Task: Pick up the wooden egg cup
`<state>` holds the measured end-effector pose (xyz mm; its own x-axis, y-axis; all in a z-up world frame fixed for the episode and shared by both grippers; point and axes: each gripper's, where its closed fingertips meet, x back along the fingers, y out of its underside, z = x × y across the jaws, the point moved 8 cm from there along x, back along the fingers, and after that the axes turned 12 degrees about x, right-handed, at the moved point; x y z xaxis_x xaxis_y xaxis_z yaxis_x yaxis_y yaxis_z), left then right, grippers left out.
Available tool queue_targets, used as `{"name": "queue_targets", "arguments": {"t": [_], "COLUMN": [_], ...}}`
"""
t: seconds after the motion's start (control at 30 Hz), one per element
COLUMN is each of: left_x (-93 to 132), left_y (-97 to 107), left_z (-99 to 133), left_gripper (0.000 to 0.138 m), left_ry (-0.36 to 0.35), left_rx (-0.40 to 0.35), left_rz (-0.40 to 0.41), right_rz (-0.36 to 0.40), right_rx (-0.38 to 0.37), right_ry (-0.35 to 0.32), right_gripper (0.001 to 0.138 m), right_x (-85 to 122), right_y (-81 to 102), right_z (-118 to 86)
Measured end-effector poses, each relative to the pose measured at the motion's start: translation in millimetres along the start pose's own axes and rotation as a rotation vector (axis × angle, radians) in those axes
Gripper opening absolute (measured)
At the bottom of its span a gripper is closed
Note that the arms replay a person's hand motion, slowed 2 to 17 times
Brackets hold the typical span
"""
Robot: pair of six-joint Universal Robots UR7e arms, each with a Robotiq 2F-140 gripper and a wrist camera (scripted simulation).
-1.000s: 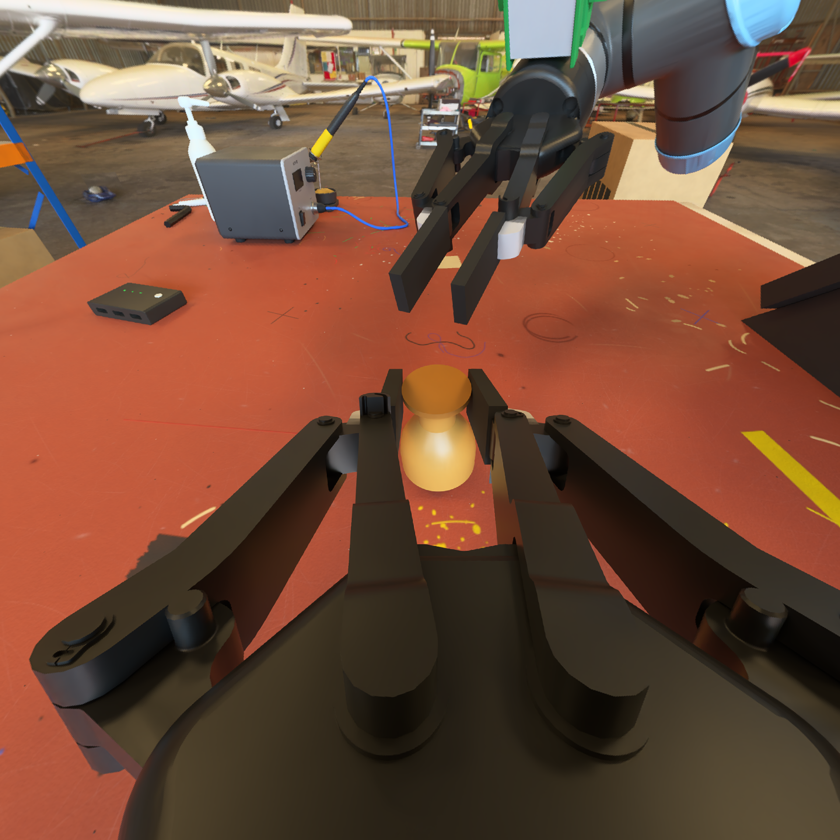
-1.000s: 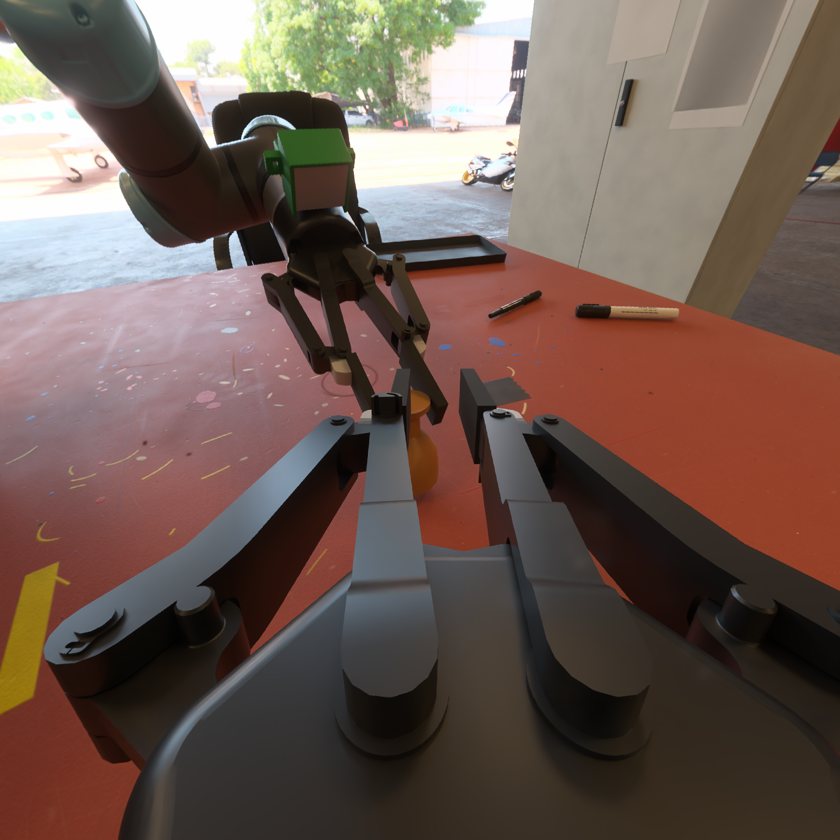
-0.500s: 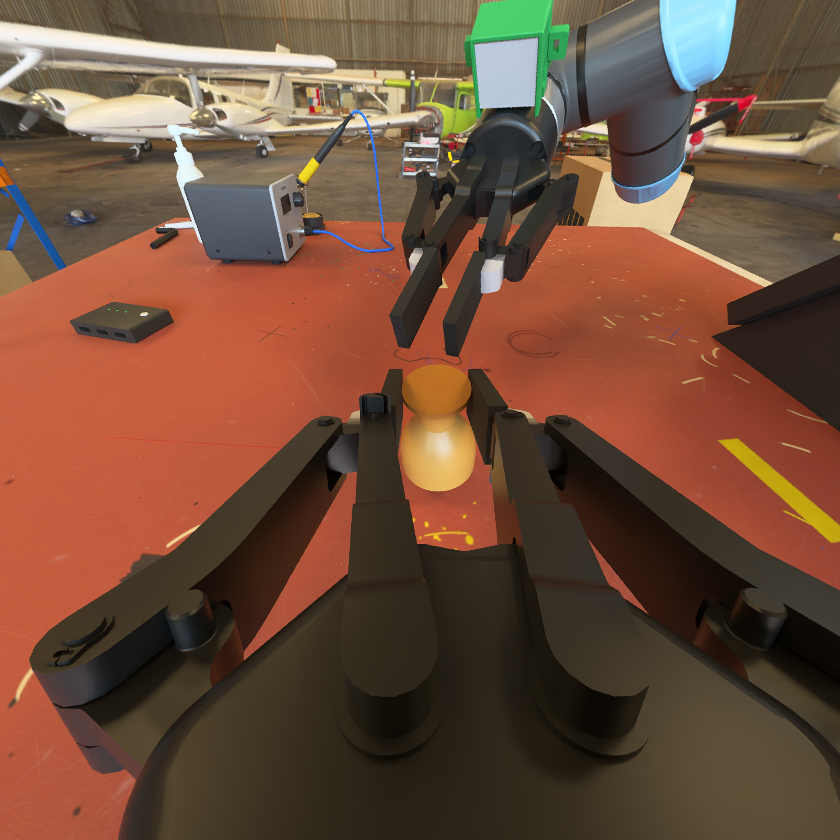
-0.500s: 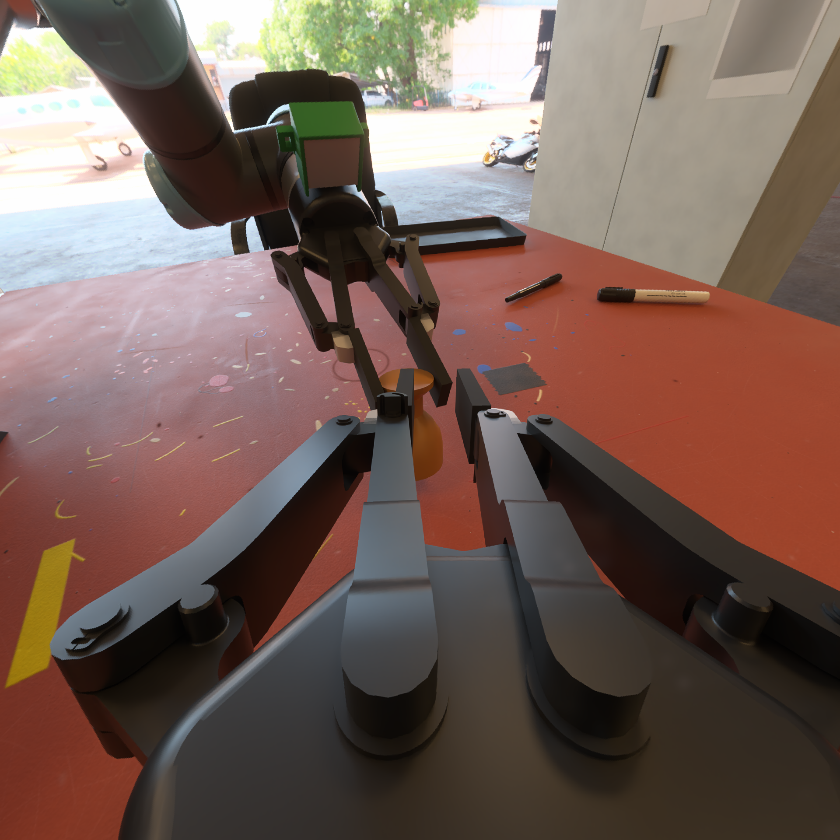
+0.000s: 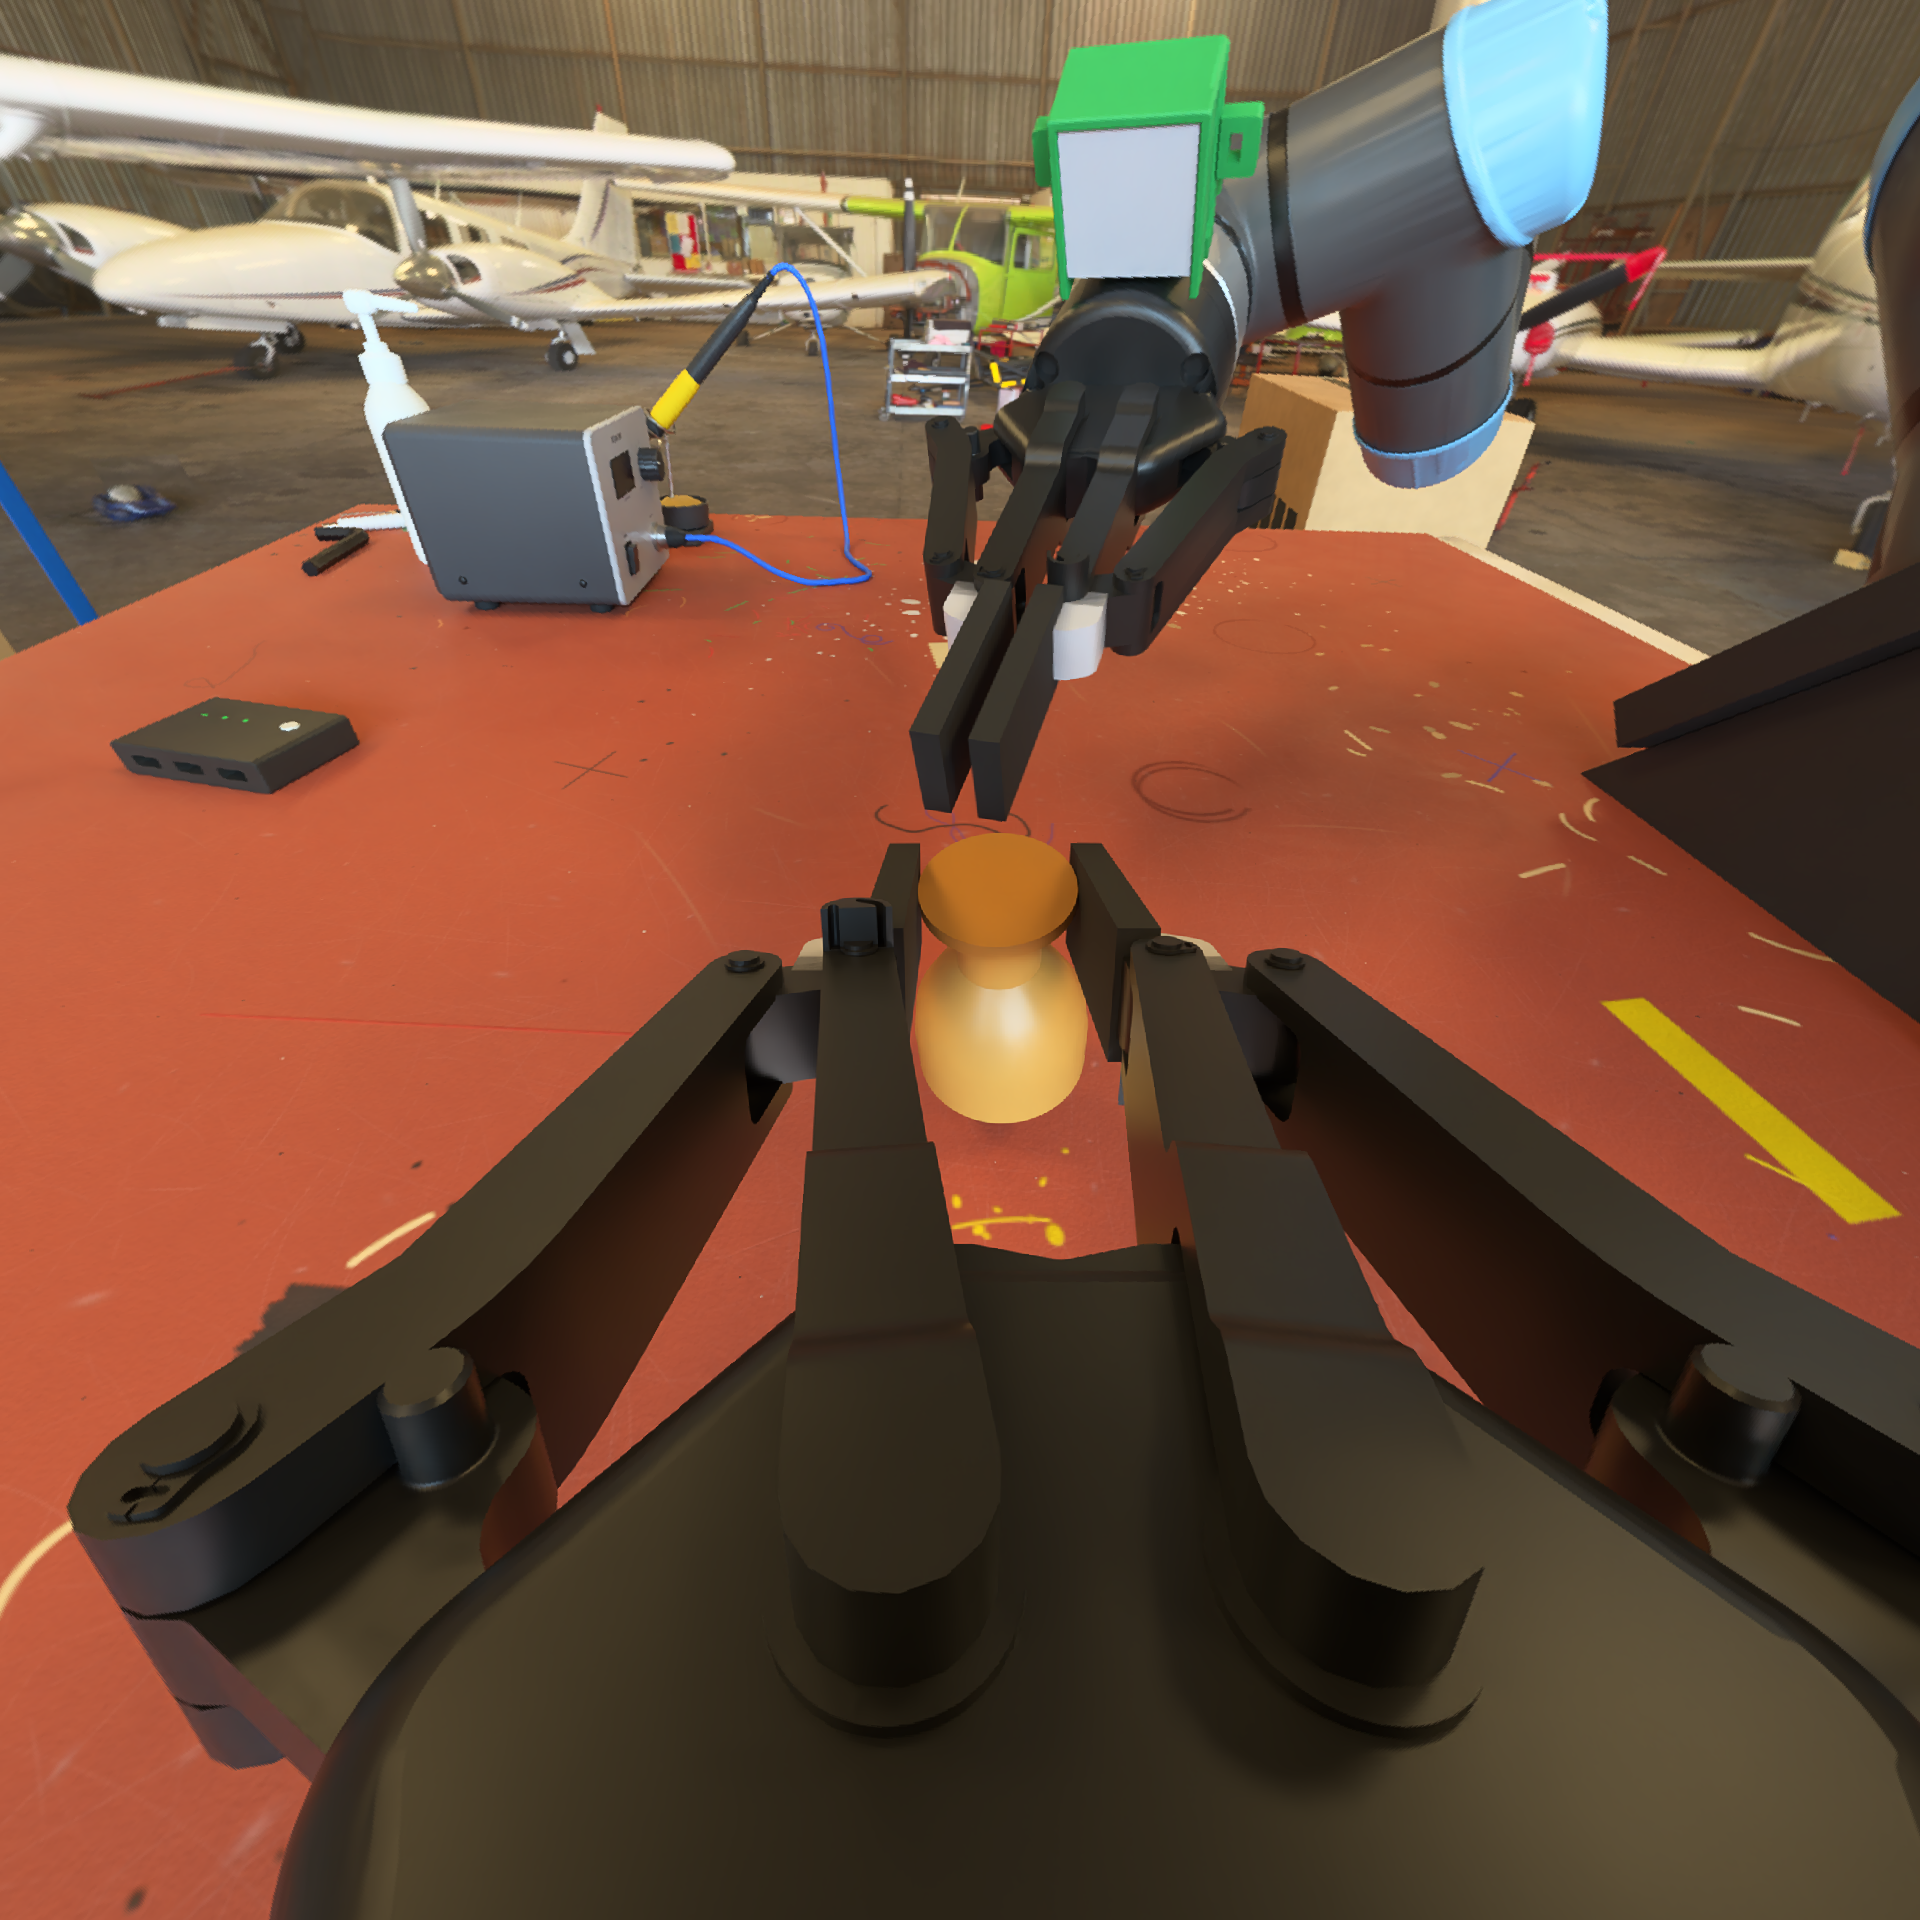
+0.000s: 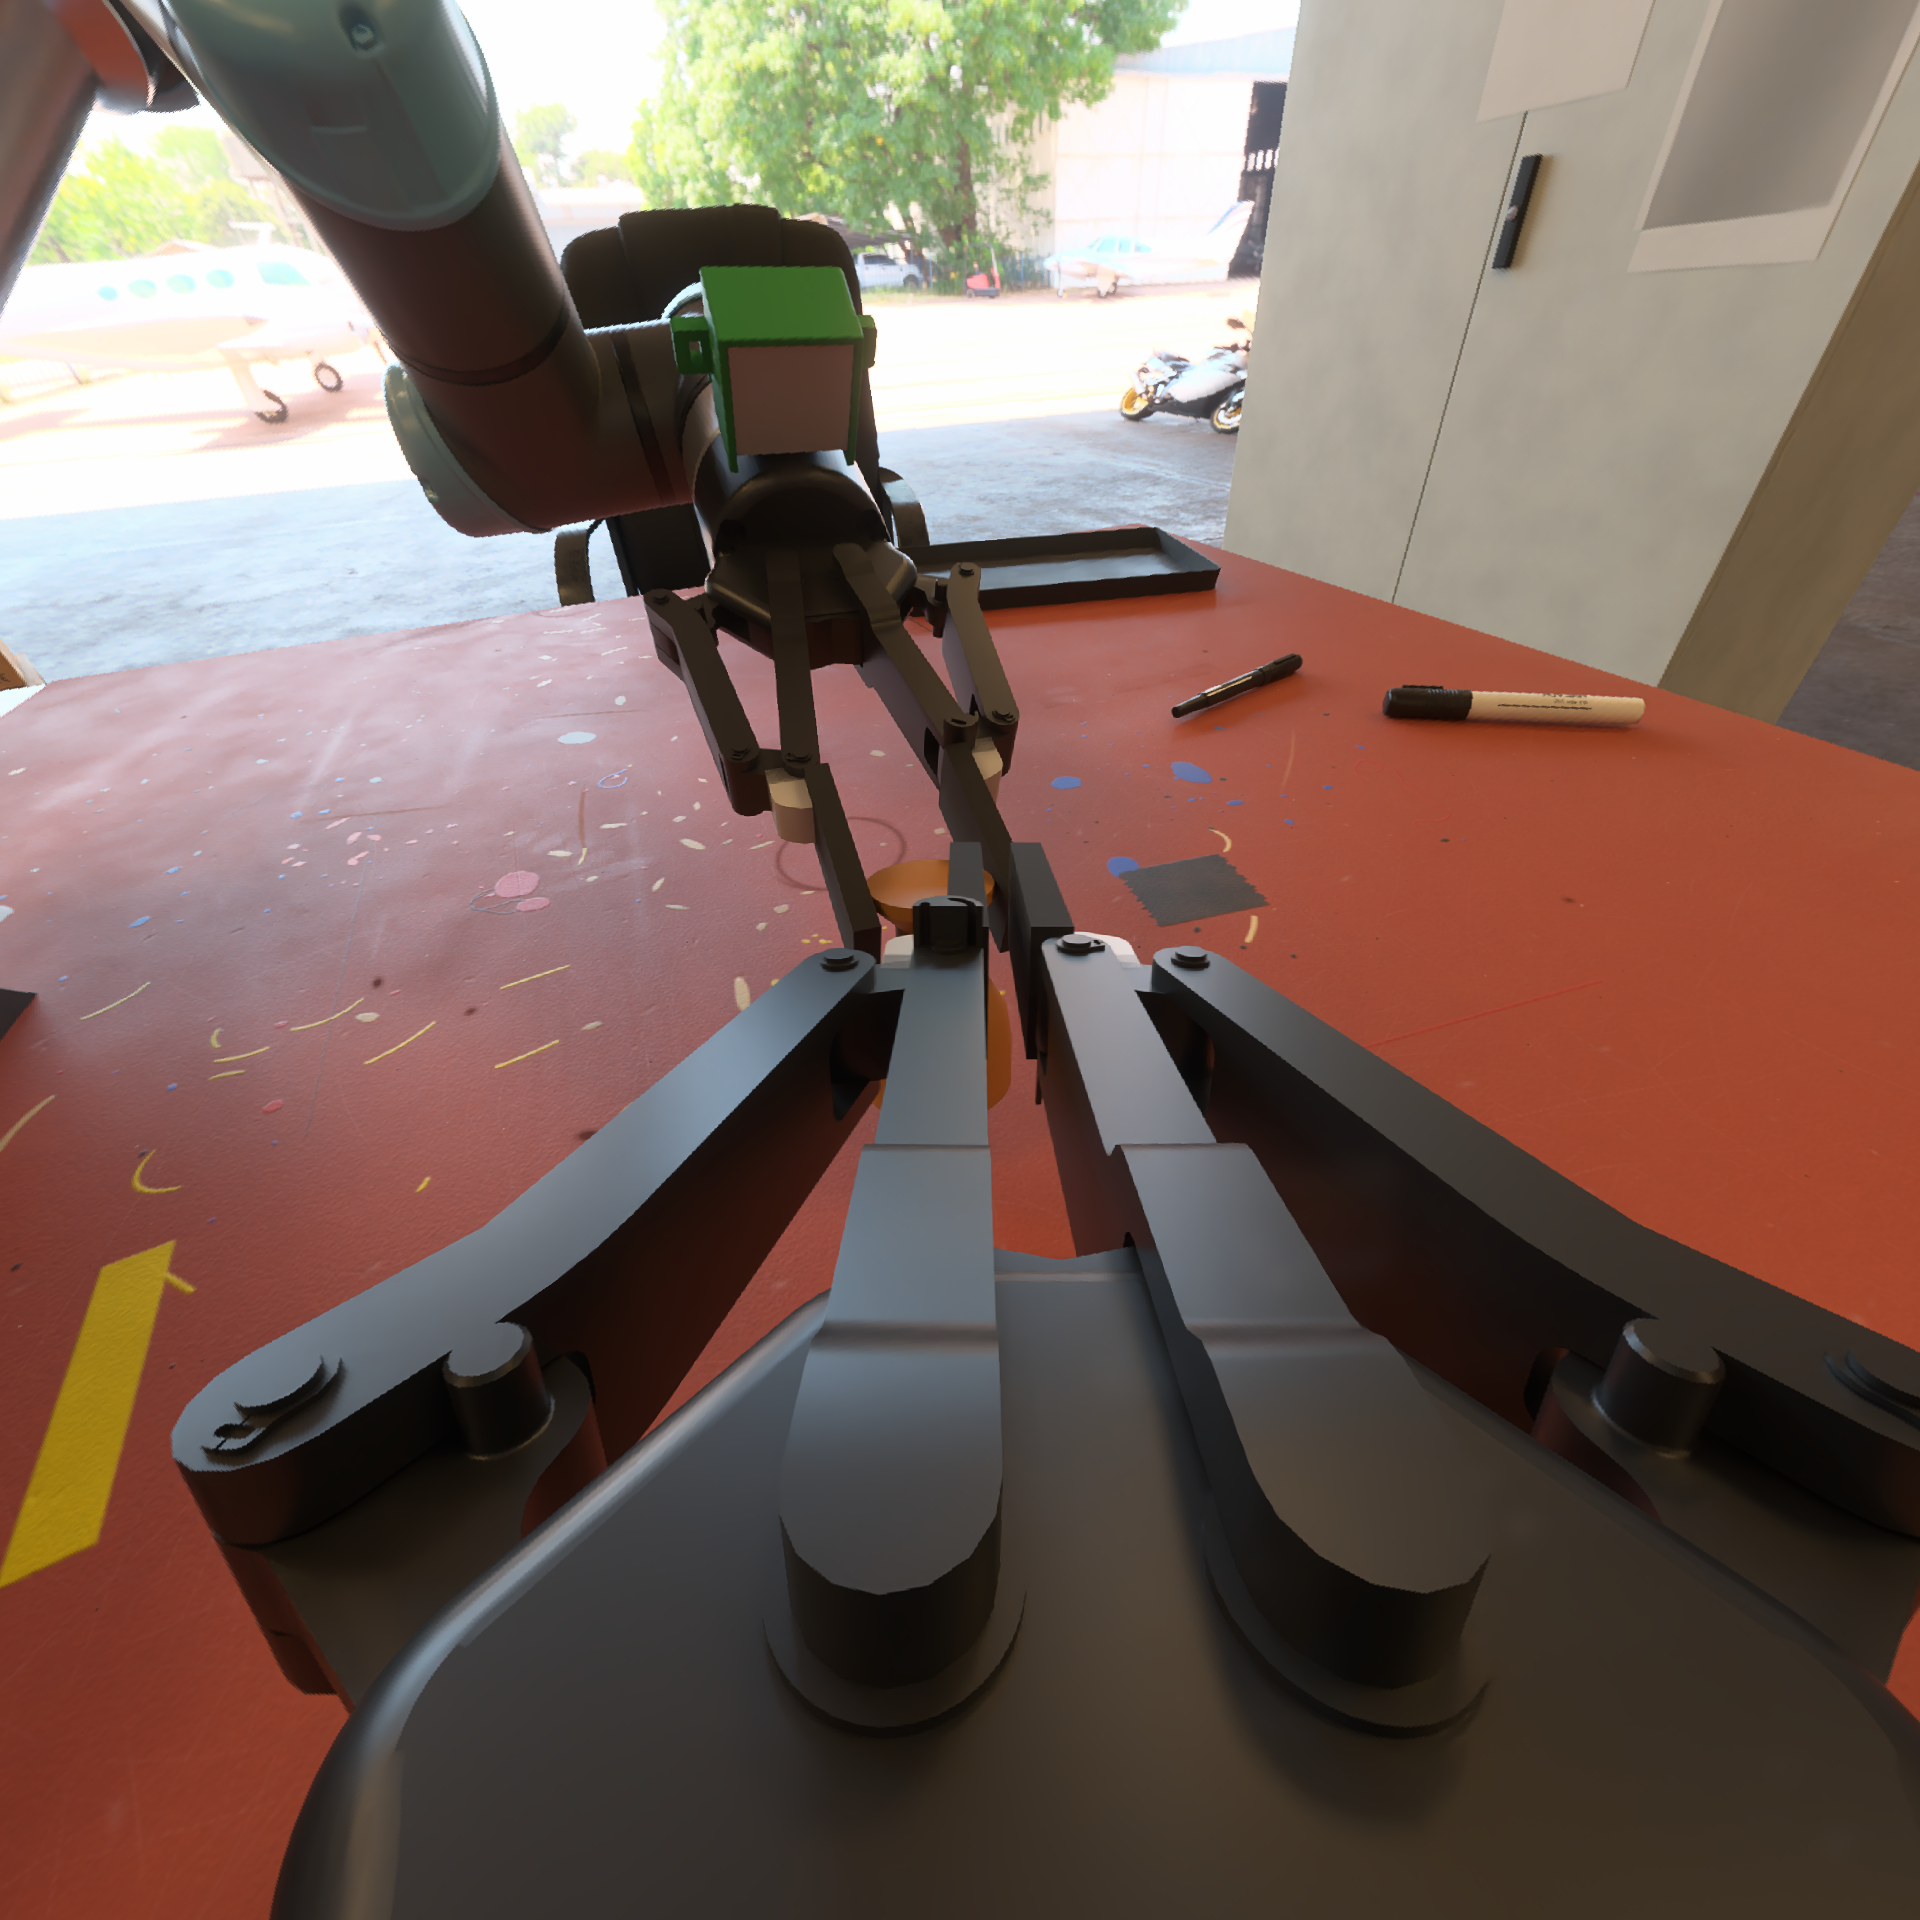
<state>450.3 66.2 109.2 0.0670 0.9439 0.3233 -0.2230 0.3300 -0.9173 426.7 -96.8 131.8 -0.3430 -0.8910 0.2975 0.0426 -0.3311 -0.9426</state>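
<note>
The wooden egg cup (image 5: pixel 997 1039) is a light brown piece with a wide darker disc at its far end. My left gripper (image 5: pixel 997 883) is shut on it at the disc and neck and holds it above the red table (image 5: pixel 520 987). My right gripper (image 5: pixel 961 795) hangs just beyond the cup with its fingers together and empty. In the right wrist view my right gripper (image 6: pixel 1000 873) is closed to a thin slit. The left gripper (image 6: pixel 925 914) and the cup (image 6: pixel 914 888) sit just behind its left finger, which hides part of the cup.
A grey soldering station (image 5: pixel 520 520) with a blue cable, a white bottle (image 5: pixel 384 384) and a black box (image 5: pixel 234 743) stand at the far left. A dark tray (image 5: pixel 1766 779) is on the right. In the right wrist view, another black tray (image 6: pixel 1070 566) and two markers (image 6: pixel 1512 707) lie far right.
My right gripper's fingers have come together and it has moved closer to the cup. My left gripper has risen from the table with the cup still held.
</note>
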Motion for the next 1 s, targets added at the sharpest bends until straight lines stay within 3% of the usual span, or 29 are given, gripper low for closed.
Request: {"name": "queue_targets", "arguments": {"t": [0.2,0.77,1.0], "left_x": [0.3,0.8,1.4], "left_y": [0.3,-1.1,-1.1], "left_z": [0.6,3.3,2.8], "left_gripper": [0.038,0.038,0.038], "left_ry": [0.014,0.053,0.029], "left_rx": [-0.01,-0.013,-0.024], "left_rz": [-0.006,0.014,0.008], "right_rz": [0.001,0.053,0.045], "right_rx": [0.001,-0.029,-0.029], "right_ry": [-0.015,-0.038,-0.031], "right_gripper": [0.001,0.001,0.007], "right_x": [-0.1,2.3,2.5], "right_y": [0.6,0.1,1.9], "right_z": [-1.5,-2.8,-2.7]}}
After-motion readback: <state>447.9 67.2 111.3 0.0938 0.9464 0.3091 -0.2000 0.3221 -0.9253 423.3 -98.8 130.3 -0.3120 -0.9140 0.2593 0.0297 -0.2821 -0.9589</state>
